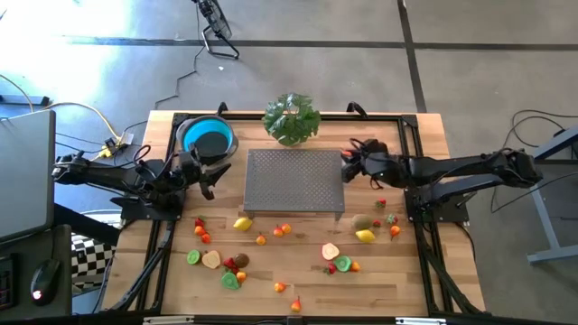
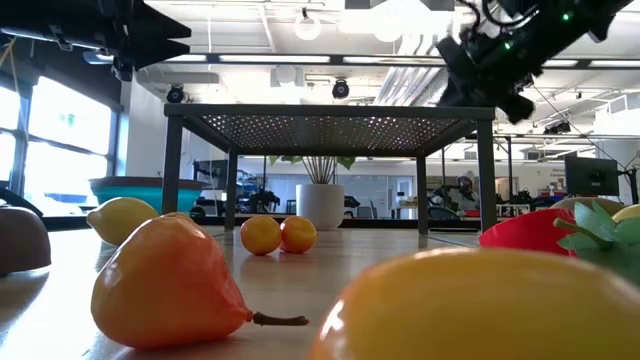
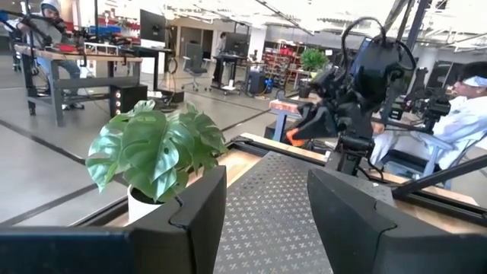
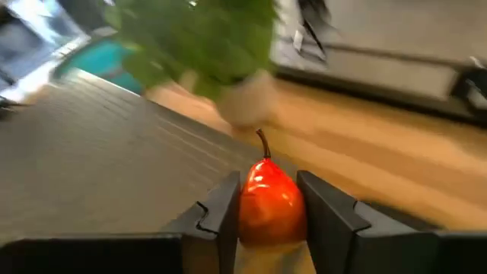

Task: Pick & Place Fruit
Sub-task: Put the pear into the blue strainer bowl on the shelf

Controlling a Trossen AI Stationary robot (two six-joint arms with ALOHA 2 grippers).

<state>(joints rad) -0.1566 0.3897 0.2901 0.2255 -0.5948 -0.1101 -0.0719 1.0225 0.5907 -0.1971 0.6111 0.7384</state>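
Pear (image 4: 268, 199), glossy red, stemmed, we see pinched between right gripper (image 1: 348, 166) fingers over perforated metal rack (image 1: 293, 181) edge. Left gripper (image 1: 206, 174) fingers apart, empty, beside blue bowl (image 1: 191, 129).

Bright overhead light, right wrist view blurred

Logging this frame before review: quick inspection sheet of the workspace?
Surface: wooden table, grey mesh rack at centre.
Job's things: loose toy fruit on the near half; blue bowl looks empty.
Clutter: potted leafy plant behind the rack.
Grippers: right gripper shut on a red pear at the rack's right edge; left gripper open, empty, by the bowl.
Cables: loose cables on the floor, left.
Surroundings: seated people beyond the table.
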